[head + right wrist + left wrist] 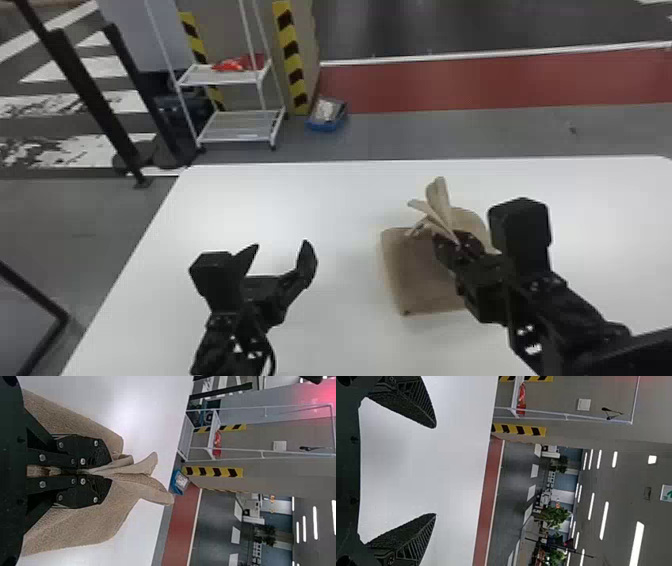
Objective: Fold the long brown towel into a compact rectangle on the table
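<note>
Clamping: the right gripper has its two fingers closed on gathered cloth of the brown towel.
Towel place: it is on the white table, to the right of the left gripper, partly behind the right gripper.
Towel direction: the pinched folds point up and away from the robot, leaning a little to the left. The left edge of the flat part runs from far to near; the arm hides some cloth, so I cannot tell the full long axis.
Left fingers: they stand wide apart above the table.
Head view: it gives the near left corner, with a small dark spot.
Right wrist view: it gives the layers squeezed between the fingers, and cloth spreading on both sides.
</note>
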